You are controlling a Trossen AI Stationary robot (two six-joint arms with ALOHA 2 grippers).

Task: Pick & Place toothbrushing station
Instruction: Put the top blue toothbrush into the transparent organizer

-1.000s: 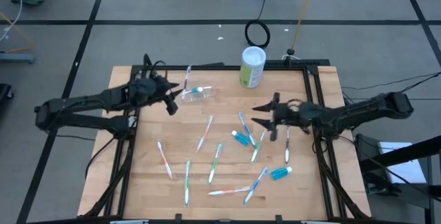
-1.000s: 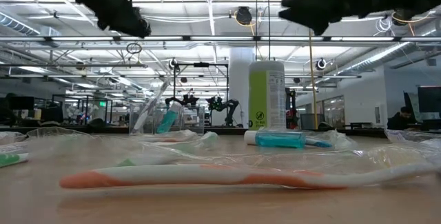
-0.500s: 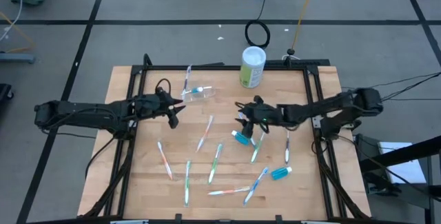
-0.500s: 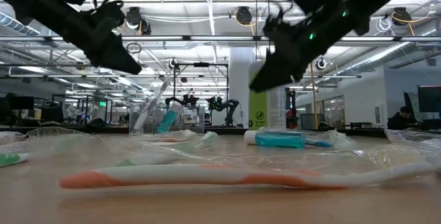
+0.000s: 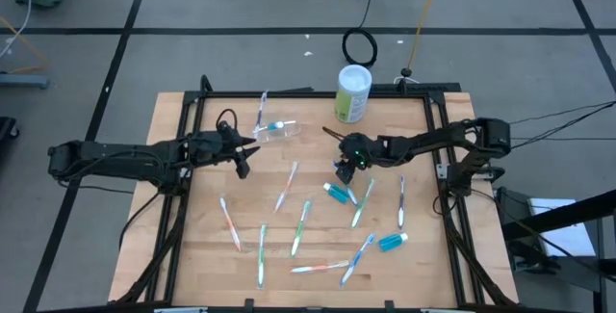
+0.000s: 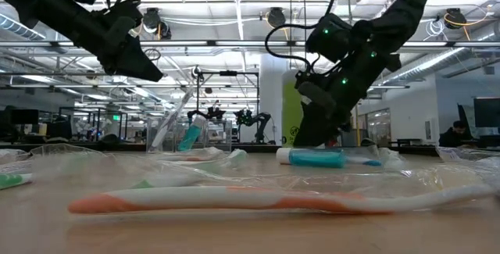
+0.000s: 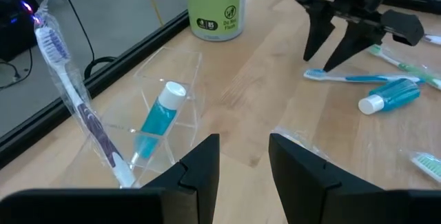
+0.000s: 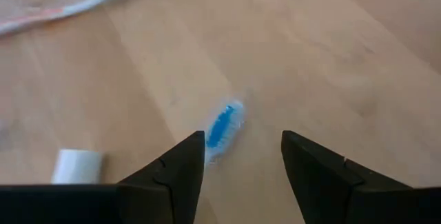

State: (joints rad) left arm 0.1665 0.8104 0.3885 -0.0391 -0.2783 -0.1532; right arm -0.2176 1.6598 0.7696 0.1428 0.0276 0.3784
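The right end effector (image 5: 344, 168), fingers spread and empty, has swung in from the table's right side and now stands low over a blue-headed toothbrush (image 8: 220, 126), just beside a blue toothpaste tube (image 5: 336, 193); a grasp appears imminent. The left end effector (image 5: 243, 154), part open and empty, remains near the clear holder (image 5: 277, 131), which stands upright at the table's (image 5: 192, 255) far left with one tube inside. The remaining brushes lie scattered.

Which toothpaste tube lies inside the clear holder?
The blue toothpaste tube in the upright clear holder near the left gripper; the other two tubes lie bare on the table.
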